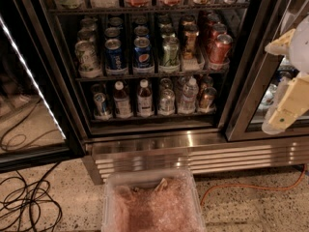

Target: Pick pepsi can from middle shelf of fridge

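- Camera view: small blue pepsi can (143,55), shiny metal with a round logo, standing at the front of the thin dark middle shelf (193,73) in the fridge (203,151), squeezed between other cans.
- Cream claw (288,105) off to the right, well apart from it; spread wide open.
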Tool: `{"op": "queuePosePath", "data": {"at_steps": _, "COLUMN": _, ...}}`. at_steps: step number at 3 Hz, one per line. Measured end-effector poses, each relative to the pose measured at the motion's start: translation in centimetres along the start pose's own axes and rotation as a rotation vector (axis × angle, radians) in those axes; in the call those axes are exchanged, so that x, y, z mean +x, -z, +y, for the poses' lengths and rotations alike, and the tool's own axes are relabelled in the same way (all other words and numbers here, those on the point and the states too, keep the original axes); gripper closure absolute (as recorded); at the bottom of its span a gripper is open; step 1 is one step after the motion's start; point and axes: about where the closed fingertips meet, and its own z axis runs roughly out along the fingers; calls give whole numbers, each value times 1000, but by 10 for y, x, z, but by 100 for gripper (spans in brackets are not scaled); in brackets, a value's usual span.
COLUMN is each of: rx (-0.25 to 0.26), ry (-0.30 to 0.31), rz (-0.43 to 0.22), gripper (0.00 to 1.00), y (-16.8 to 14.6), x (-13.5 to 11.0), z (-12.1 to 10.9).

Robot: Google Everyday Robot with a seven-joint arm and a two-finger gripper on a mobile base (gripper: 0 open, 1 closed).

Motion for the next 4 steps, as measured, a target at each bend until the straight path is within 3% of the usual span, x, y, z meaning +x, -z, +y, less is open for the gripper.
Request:
{"op": "queuePosePath", "data": {"at_steps": 1, "rx": 45, "ry": -16, "rz": -148, "gripper": 0, "y": -15, "x": 19, "z": 17}}
{"op": "queuePosePath", "data": {"at_steps": 2, "rx": 87, "ry": 12, "rz": -341, "gripper": 0, "y": -34, "x": 12, "z": 2}}
{"op": "queuePosePath", "data": {"at_steps": 3, "rx": 84, "ry": 53, "rz": -409, "gripper": 0, "y": -33, "x": 0, "z": 4}}
{"op": "queuePosePath", "data": {"at_steps": 4, "rx": 85, "ry": 54, "rz": -409, "gripper": 0, "y": -32, "x": 0, "z": 4}}
